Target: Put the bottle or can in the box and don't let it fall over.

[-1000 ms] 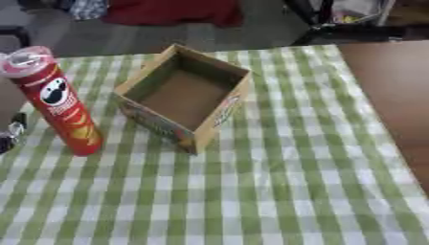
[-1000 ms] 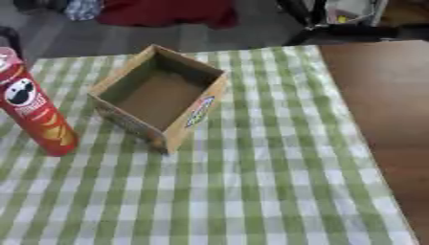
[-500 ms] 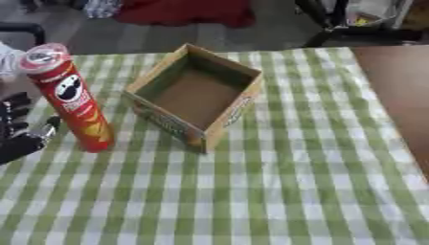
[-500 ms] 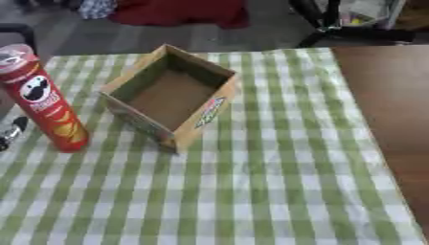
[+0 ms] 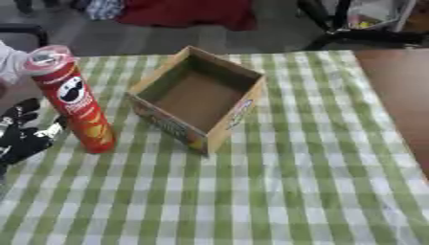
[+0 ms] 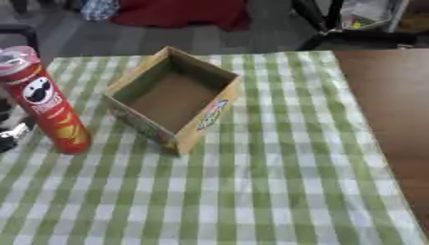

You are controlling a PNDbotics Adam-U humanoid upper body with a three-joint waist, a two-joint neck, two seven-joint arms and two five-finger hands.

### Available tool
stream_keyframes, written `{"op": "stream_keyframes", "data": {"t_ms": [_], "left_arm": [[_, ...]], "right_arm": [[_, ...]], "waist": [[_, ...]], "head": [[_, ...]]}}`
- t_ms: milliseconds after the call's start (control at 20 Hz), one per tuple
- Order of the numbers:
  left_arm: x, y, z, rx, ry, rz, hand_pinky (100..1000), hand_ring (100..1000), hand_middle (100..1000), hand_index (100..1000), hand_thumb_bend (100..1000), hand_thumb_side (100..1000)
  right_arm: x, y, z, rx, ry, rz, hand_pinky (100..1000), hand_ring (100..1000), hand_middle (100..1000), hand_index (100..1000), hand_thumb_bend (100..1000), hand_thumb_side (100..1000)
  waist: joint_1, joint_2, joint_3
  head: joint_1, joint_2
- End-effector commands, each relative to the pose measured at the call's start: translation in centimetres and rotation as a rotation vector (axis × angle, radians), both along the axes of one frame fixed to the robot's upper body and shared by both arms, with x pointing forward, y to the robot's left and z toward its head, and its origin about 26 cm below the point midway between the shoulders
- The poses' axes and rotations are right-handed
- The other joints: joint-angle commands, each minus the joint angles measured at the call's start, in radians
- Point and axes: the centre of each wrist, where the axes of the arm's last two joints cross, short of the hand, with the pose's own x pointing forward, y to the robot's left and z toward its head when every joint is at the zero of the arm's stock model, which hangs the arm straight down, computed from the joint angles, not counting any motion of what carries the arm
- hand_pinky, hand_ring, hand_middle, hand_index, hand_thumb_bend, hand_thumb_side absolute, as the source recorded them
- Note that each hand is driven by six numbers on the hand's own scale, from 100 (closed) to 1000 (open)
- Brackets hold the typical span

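Observation:
A tall red crisp can (image 5: pixel 73 98) with a clear lid stands upright on the green checked cloth, left of an open cardboard box (image 5: pixel 199 96). The box is empty and sits turned at an angle, a hand's width from the can. My left hand (image 5: pixel 23 135) shows at the left edge, just left of the can's lower half, black fingers relaxed and spread, with a small gap to the can. Only a tip of that hand (image 6: pixel 10 136) shows in the right eye view. The right hand is out of sight.
The green and white checked cloth (image 5: pixel 276 191) covers the table. A bare brown tabletop (image 6: pixel 389 110) runs along the right side. Beyond the far edge lie a red cloth (image 5: pixel 188 12) and dark chair legs (image 5: pixel 344 28) on the floor.
My left hand has come further in from the left edge toward the can. The whole picture has shifted, so the head has moved; can and box keep their places on the cloth.

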Motion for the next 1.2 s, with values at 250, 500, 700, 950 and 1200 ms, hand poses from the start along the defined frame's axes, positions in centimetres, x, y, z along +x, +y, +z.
{"op": "stream_keyframes", "data": {"t_ms": [250, 500, 700, 950, 1200], "left_arm": [[0.5, 0.2, 1.0, 0.009, -0.033, -0.041, 911, 977, 903, 966, 398, 479], [0.6, 0.3, 0.9, 0.0, -0.036, -0.067, 909, 980, 902, 961, 392, 486], [0.7, 0.4, 0.9, 0.0, -0.033, -0.058, 906, 979, 896, 959, 395, 482], [1.1, 0.2, 1.2, 0.008, -0.034, -0.066, 902, 979, 889, 951, 400, 486], [1.5, 0.0, 1.5, 0.016, -0.035, -0.076, 900, 978, 888, 953, 403, 482]], "right_arm": [[-0.2, 0.2, 1.1, -0.029, -0.03, 0.008, 853, 877, 833, 927, 100, 544], [-0.2, 0.3, 1.1, -0.03, -0.029, 0.009, 853, 875, 831, 928, 100, 543], [-0.2, 0.4, 1.1, -0.03, -0.028, 0.015, 855, 874, 830, 928, 100, 542], [-0.1, 0.4, 1.0, -0.033, -0.026, 0.017, 857, 873, 829, 928, 100, 542], [-0.1, 0.5, 1.0, -0.034, -0.025, 0.019, 858, 874, 829, 928, 100, 539]], "waist": [[-0.005, -0.007, 0.0], [-0.007, -0.004, 0.0], [-0.008, -0.004, 0.0], [-0.011, -0.002, -0.001], [-0.011, 0.001, -0.003]], "head": [[0.002, -0.011], [0.002, -0.012], [0.003, -0.015], [0.006, -0.021], [0.007, -0.023]]}}
